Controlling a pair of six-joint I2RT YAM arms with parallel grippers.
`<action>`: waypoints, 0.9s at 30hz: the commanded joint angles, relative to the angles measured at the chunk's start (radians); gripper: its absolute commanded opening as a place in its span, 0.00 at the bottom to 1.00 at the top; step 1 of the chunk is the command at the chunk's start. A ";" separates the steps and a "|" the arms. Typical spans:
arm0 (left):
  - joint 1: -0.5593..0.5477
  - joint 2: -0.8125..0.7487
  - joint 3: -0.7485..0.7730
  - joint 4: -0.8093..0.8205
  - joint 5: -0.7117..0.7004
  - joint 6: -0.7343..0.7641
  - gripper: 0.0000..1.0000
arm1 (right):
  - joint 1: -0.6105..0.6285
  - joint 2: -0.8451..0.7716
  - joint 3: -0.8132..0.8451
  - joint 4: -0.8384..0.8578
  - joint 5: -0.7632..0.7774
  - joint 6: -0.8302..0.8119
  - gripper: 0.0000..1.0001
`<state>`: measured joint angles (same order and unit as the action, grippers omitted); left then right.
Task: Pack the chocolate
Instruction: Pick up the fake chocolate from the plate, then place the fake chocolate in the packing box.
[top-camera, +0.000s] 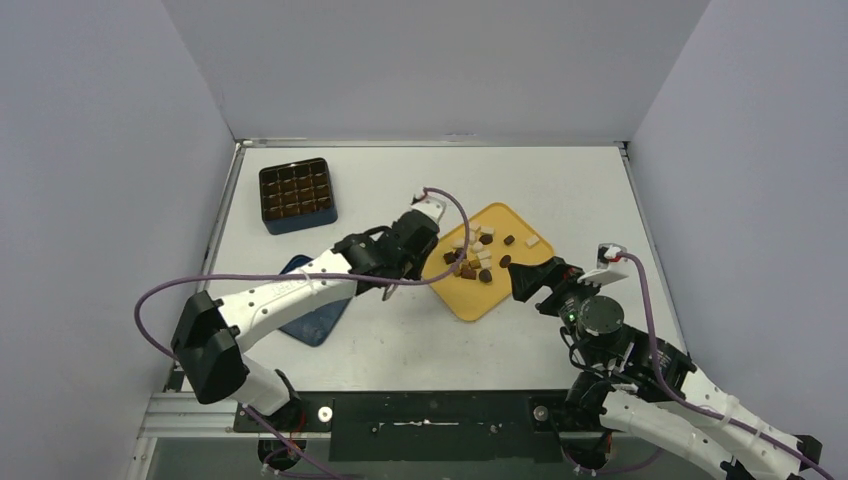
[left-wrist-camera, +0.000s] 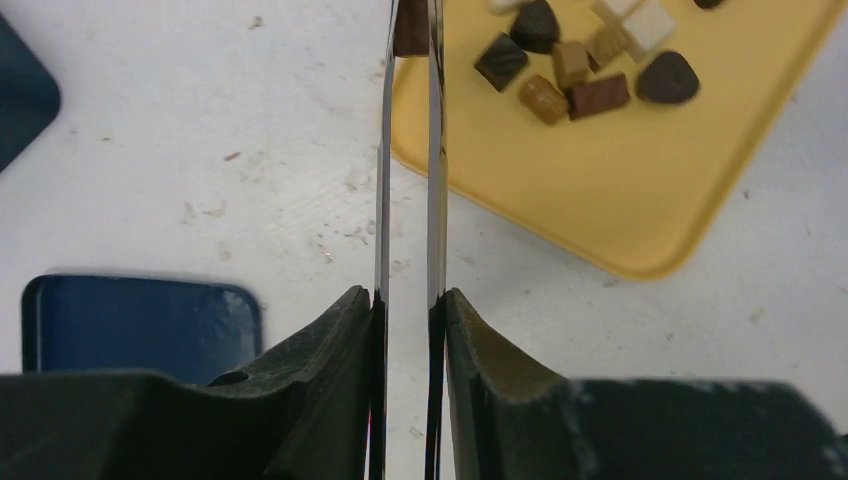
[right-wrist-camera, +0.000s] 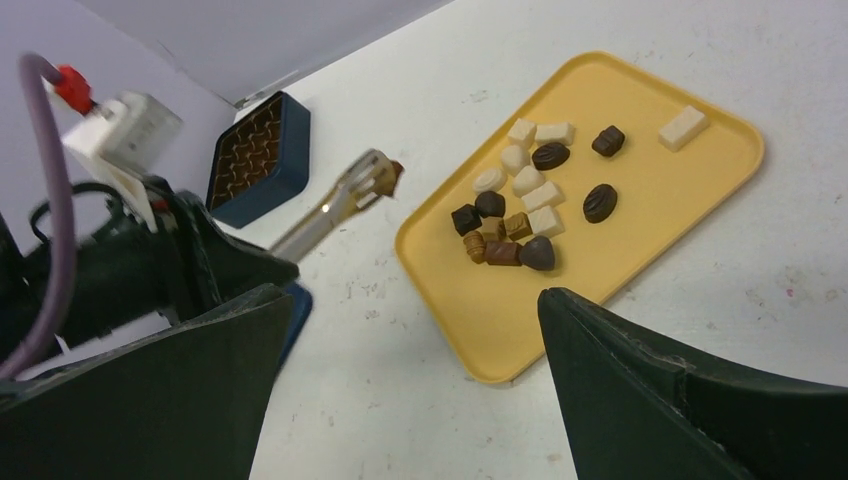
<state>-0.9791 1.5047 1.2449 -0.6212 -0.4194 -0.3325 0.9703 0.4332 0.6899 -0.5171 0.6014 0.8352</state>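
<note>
Nearest the bases, the right gripper (right-wrist-camera: 415, 300) hangs with its jaws spread wide and nothing between them, just short of the near edge of the yellow tray (right-wrist-camera: 640, 230), probably keeping out of the way. Most of the chocolate (right-wrist-camera: 527, 181) lies loose on that tray. Just beside the tray's left edge, the left gripper (left-wrist-camera: 410, 300) is squeezed narrow on metal tongs (left-wrist-camera: 437, 150), whose tips pinch one brown piece (left-wrist-camera: 410, 30). That piece is likely bound for the box (top-camera: 296, 192) of small compartments, well apart at the far left.

White arm links (top-camera: 290, 290), black joints (top-camera: 207, 352), purple cables (right-wrist-camera: 55, 160); dark end effector fingers (right-wrist-camera: 680, 400).
</note>
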 joint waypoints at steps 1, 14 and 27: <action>0.148 -0.077 0.065 -0.020 0.022 0.019 0.24 | 0.006 0.049 0.009 0.054 -0.029 -0.002 1.00; 0.640 -0.084 0.033 -0.034 0.095 0.050 0.25 | 0.007 0.129 0.021 0.082 -0.093 -0.025 1.00; 0.917 -0.079 0.007 0.042 0.134 0.026 0.25 | 0.006 0.134 0.033 0.087 -0.125 -0.017 1.00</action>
<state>-0.1192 1.4380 1.2583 -0.6594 -0.3199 -0.2882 0.9703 0.5560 0.6788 -0.4576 0.4938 0.8204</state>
